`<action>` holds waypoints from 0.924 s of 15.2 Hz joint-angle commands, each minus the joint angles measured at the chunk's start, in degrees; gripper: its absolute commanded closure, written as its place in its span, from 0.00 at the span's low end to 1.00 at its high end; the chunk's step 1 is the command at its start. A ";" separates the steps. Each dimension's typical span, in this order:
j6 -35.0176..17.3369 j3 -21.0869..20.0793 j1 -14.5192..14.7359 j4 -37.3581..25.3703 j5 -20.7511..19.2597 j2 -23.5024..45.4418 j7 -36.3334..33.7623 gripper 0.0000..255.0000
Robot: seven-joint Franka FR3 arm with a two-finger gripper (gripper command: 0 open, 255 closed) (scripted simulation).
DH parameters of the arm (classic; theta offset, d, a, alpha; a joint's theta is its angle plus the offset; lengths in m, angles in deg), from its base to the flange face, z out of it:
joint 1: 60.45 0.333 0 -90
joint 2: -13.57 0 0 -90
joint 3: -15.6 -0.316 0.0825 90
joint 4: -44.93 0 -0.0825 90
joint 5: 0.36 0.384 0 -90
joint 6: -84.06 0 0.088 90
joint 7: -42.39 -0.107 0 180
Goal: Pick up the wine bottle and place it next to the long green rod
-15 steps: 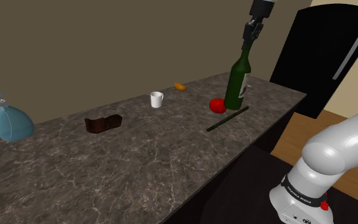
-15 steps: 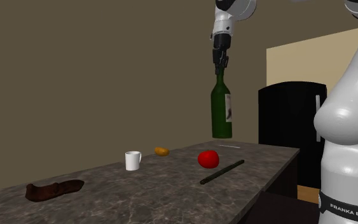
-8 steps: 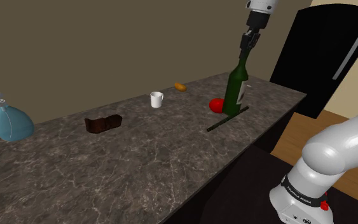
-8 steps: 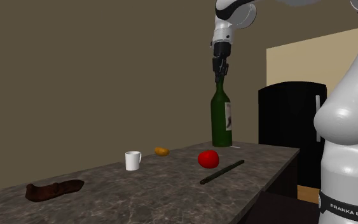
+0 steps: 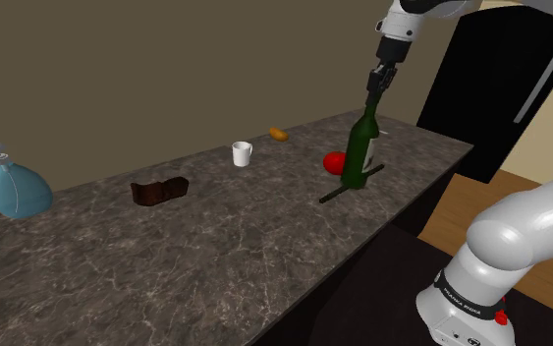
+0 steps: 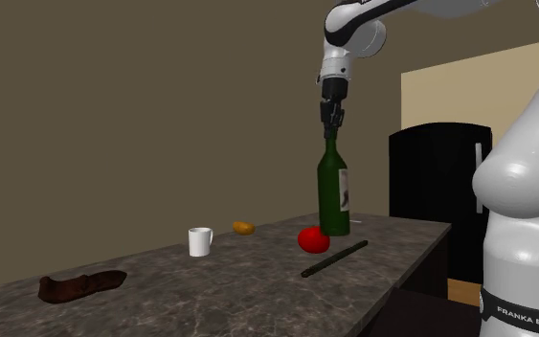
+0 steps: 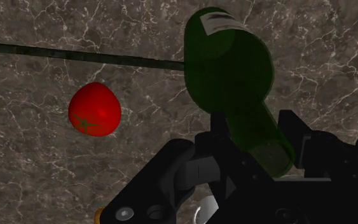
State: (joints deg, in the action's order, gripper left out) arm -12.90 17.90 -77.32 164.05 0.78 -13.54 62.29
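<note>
A long dark marbled counter [image 5: 215,246] was set before a plain brown wall, with a black fridge [image 5: 505,88] standing beyond its far end. Above that end the white arm [image 6: 353,24] was bent downward. The gripper [image 5: 375,86] was closed on the neck of the wine bottle [image 6: 333,191], with a black finger pressed to either side just below the mouth.

The dark green bottle was held upright, its long axis running straight down from the gripper. Its base was still above the counter, close by the long green rod [image 6: 334,259] and the red tomato [image 7: 95,109]. The rod was laid flat on the stone, slanting from the counter's front edge toward its far end in the shoulder view. The bottle's foot was seen against the rod's farther part.

The placing was judged to be not yet finished. A lowering to the counter, then an opening of the fingers and a straight lift off the neck seemed to be called for.

How far the base was hanging clear of the stone could not be made out. In the wrist view one end of the rod was hidden behind the bottle's body, so it could not be told whether the two were touching. A white mug [image 5: 242,153] stood well apart.
</note>
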 commanded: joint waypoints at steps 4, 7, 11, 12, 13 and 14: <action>-3.82 -0.03 -0.01 4.35 0.01 -0.59 0.04 1.00; -6.09 -0.02 -0.02 6.88 0.01 -0.84 0.10 1.00; -9.14 0.00 -0.04 10.10 0.01 -1.01 0.19 1.00; -9.91 0.00 -0.04 10.88 0.01 -1.02 0.22 1.00; -10.68 0.01 -0.05 11.64 0.02 -1.02 0.24 1.00; -11.45 0.02 -0.05 12.40 0.02 -1.00 0.27 1.00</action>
State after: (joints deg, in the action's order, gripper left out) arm -23.50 17.75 -77.28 175.32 0.86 -14.21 62.31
